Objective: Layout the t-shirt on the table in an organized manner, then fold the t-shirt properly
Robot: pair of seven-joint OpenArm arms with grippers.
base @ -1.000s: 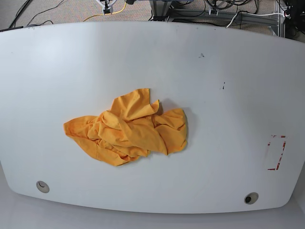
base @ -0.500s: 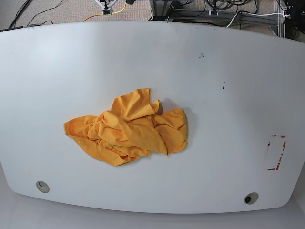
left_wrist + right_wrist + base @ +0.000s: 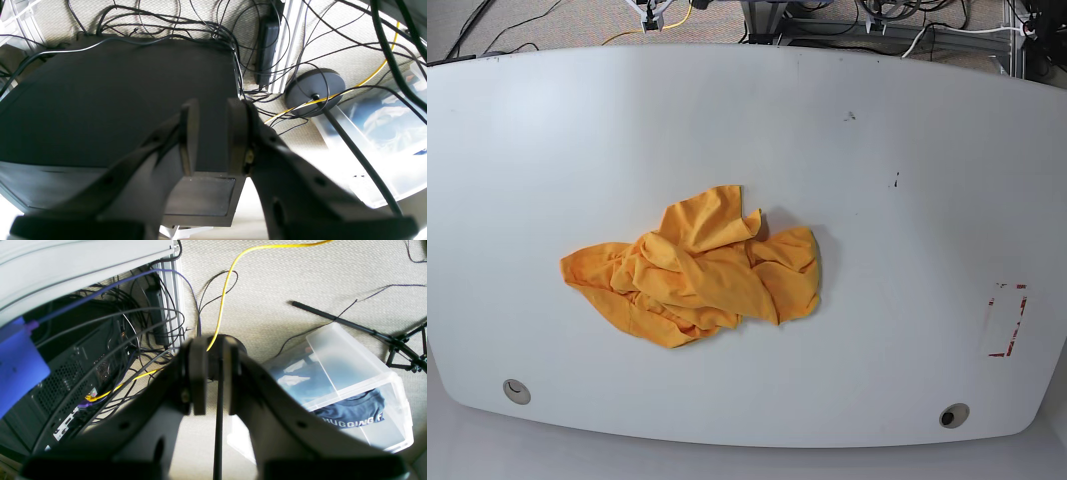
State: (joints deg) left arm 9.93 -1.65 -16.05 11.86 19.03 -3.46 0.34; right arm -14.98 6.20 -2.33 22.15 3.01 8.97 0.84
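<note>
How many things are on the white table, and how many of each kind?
T-shirt, orange, crumpled: 1
Round grey grommets: 2
Red tape outline: 1
Dark scuffs: 2
Total on the table: 6

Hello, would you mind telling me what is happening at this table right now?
Nothing is being handled at the moment. The t-shirt lies crumpled in a heap near the middle of the table, not laid out or folded. Only small parts of both arms appear at the top edge of the base view. The left gripper and right gripper are empty, off the table, their cameras showing floor and cables.
</note>
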